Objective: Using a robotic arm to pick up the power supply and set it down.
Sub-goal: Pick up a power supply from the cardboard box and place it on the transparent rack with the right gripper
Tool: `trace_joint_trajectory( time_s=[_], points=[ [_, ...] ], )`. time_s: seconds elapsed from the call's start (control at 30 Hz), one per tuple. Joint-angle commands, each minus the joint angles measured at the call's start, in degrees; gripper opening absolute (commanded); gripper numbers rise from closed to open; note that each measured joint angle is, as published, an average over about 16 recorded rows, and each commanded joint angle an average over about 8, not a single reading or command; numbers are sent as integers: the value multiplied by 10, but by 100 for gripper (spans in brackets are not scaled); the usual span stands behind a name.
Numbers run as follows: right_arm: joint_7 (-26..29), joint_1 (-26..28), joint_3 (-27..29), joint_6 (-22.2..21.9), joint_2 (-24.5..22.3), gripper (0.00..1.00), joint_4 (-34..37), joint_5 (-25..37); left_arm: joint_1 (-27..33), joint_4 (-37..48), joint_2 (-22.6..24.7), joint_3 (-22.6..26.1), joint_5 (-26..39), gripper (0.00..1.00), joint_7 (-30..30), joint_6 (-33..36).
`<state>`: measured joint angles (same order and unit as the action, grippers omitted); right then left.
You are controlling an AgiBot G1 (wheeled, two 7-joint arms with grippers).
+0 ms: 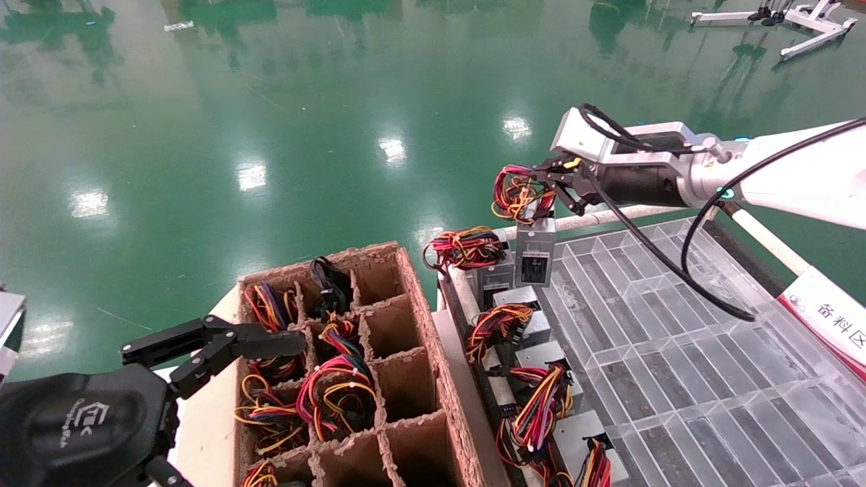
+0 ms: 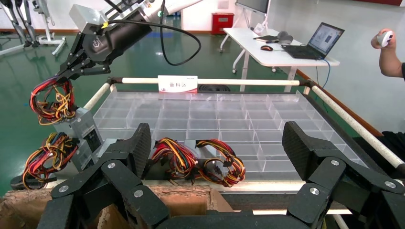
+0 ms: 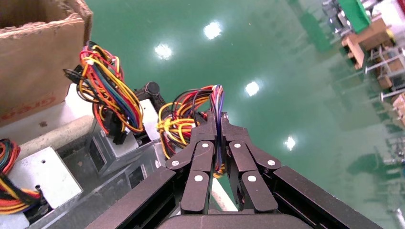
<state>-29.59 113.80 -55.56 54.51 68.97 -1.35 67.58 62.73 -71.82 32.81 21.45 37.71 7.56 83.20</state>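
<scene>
right pincer point(image 1: 556, 184) clamped on power supply point(image 1: 534, 251) wires, box hanging above clear tray point(image 1: 676, 352), left pincer point(image 1: 223, 348) wide

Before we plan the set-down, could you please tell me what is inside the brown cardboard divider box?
The brown cardboard divider box holds red, yellow and black wire bundles in its left and middle cells; the right column looks empty. The units under the wires are hidden. The open left gripper hovers there.

1. Right hand point(image 1: 556, 184) stretched out from the right on a level white arm point(image 1: 798, 172), fingers pinched together.
2. Left hand point(image 1: 267, 343) parked low at the left, fingers spread wide.
</scene>
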Motion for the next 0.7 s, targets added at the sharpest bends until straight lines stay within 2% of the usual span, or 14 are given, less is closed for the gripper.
trace_joint_trajectory(
  time_s=[0.03,0.3,0.7],
  points=[
    [-7,1,-1,8,-4,0,-2,1,0,0,0,0,0,100,0,0],
    [-47,5,-3,-2,-11,0,-6,5,0,0,0,0,0,100,0,0],
    [-89,15,-4,-9,3,0,-7,7,0,0,0,0,0,100,0,0]
  ],
)
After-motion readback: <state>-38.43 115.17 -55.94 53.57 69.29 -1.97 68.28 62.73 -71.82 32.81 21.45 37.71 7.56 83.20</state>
